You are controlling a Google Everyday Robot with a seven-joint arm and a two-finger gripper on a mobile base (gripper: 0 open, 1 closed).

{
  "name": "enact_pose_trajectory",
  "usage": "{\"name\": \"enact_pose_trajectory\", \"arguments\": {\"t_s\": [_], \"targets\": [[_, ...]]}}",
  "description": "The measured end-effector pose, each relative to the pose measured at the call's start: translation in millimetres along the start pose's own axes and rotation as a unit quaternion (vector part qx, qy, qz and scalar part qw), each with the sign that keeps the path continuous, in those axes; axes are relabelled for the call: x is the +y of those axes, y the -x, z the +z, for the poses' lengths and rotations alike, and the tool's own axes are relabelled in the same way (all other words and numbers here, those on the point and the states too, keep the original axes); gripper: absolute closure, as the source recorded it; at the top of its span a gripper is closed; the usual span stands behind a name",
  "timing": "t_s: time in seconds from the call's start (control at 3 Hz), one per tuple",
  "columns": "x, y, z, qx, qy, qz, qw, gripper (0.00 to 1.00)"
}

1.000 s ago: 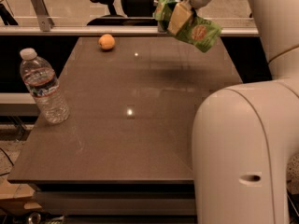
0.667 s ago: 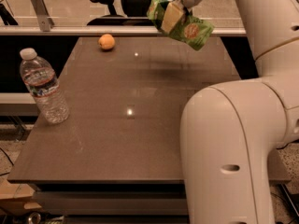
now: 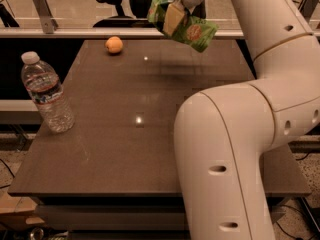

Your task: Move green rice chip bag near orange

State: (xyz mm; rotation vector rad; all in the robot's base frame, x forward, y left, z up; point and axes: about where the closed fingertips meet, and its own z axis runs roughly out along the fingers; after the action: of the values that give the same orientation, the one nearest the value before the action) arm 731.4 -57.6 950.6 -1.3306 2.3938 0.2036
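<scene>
Brown laminate table (image 3: 115, 149) fills most of the view, and the robot's white arm (image 3: 235, 149) rises from about 5 o'clock and bends back over the far edge. At 9 o'clock on the tabletop a clear plastic water bottle (image 3: 47, 94) stands upright, well apart from everything else. The green rice chip bag (image 3: 192, 31) hangs tilted in the air at about 1 o'clock, above the far edge and off the surface, with its shadow on the wood below. The gripper (image 3: 171, 15) is at the bag's middle, its fingers clamped on the pouch. The orange (image 3: 114, 45) rests at 11 o'clock, with the bag out toward its 3 o'clock. Pickup and lift look done; what seems left is carrying the bag closer, lowering it beside the fruit and releasing.
</scene>
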Motion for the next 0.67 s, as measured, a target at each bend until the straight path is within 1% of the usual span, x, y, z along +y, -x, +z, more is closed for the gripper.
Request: {"name": "enact_pose_trajectory", "arguments": {"t_s": [0.33,0.67], "targets": [[-1,7,18,0.02,-0.004,-0.002,0.9998,1.0],[-2,7,36,0.044,-0.007,-0.002,0.999,1.0]]}}
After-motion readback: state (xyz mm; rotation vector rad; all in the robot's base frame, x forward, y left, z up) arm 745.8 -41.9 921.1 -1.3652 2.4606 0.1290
